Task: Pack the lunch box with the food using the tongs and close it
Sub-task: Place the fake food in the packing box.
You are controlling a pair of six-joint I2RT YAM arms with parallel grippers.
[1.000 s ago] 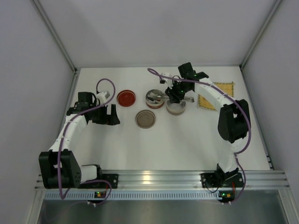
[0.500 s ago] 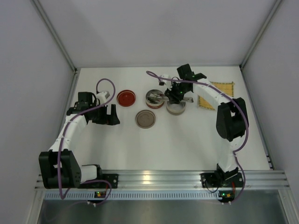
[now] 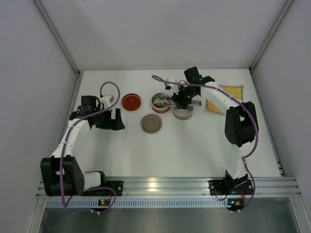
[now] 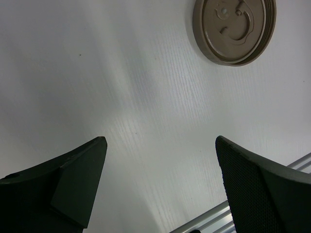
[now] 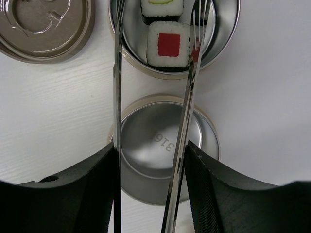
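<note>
Shifted slightly leftward over the last second: right arm, elbow drawn in, with the right gripper [image 3: 181, 100] now further over the two tins. No change at the left arm.

Nearest, the left gripper [image 4: 160, 189], hovering with jaws spread wide and empty above bare desk [image 4: 97, 73], a tan lid [image 4: 234, 29] lying flat just beyond.

Further out, right gripper clamped on the tongs [image 5: 117, 97], both silver arms passing between its fingers and standing well parted. Directly below, the near tin [image 5: 146, 131], empty. Just beyond it, the far tin [image 5: 221, 43], holding a red-centred roll [image 5: 168, 44] with a green-centred roll [image 5: 162, 5] behind.

Tong tips reaching down either side of the red-centred roll: one clear of it, the other at or just beside its edge. Probably a release into the far tin rather than a pick-up.

To do it well:
- Keep the tongs spread and lift straight up.
- Avoid sideways drift, so the close tip cannot drag or topple the roll.
- Hold enough squeeze to stop the tongs slipping.
- Clear the rim before swinging away.

Farthest right, the yellow mat [image 3: 228, 93]. Too small from above to tell what remains on it.
</note>
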